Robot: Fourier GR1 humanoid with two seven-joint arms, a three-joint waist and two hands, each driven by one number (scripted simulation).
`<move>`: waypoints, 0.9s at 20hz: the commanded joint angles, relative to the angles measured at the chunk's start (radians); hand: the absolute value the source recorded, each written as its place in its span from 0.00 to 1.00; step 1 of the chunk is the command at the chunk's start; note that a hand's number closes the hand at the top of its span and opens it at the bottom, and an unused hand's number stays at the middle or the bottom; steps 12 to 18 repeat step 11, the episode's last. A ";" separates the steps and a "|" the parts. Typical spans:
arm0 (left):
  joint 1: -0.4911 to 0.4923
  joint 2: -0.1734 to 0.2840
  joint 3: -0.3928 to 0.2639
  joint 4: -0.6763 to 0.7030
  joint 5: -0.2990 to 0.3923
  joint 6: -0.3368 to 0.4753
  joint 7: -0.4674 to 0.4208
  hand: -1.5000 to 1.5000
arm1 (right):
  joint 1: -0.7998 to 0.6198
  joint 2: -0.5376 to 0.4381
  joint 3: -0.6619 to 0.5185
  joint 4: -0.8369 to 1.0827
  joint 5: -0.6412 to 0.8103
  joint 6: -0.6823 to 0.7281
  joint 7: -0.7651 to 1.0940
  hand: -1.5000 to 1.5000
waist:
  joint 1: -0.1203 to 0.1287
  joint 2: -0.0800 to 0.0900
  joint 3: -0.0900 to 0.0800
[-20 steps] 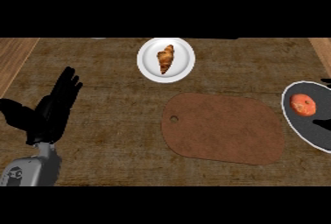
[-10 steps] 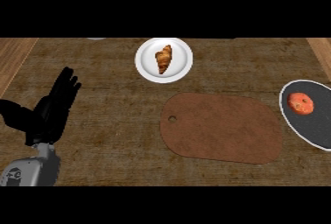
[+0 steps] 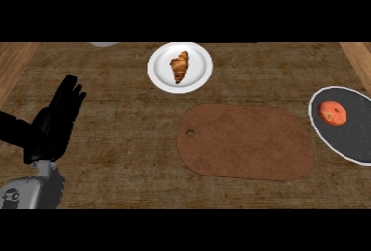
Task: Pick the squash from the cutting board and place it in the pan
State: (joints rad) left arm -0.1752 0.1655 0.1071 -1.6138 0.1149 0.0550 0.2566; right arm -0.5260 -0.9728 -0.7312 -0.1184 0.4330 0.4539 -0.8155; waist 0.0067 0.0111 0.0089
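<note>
The brown cutting board (image 3: 246,142) lies bare in the middle of the counter. A dark pan (image 3: 349,137) with a pale rim sits at the right edge, partly cut off by the view. Inside it rests the orange-red squash (image 3: 333,113). My left hand (image 3: 51,126) stands open at the left, fingers straight and pointing up, well away from the board. My right hand is nowhere in the view.
A white plate (image 3: 160,69) holding a croissant (image 3: 179,66) sits at the back, behind the board. Wooden borders run along the counter's left and right sides. A pale object's edge (image 3: 104,44) peeks in at the top.
The view has drifted so the board, plate and pan sit slightly further left. A dark shape over the pan's right part one second ago is gone. The left hand keeps its pose.
</note>
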 commanded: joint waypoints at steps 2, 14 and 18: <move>0.019 -0.011 -0.005 0.010 -0.015 0.009 -0.022 0.50 | 0.076 -0.039 -0.007 -0.013 -0.024 0.251 -0.153 0.00 | -0.006 0.000 0.002; -0.004 -0.018 -0.003 0.034 -0.010 0.009 -0.021 0.50 | 0.154 -0.020 -0.002 -0.067 -0.058 0.234 -0.169 0.00 | -0.008 0.000 0.002; -0.004 -0.018 -0.003 0.034 -0.010 0.009 -0.021 0.50 | 0.154 -0.020 -0.002 -0.067 -0.058 0.234 -0.169 0.00 | -0.008 0.000 0.002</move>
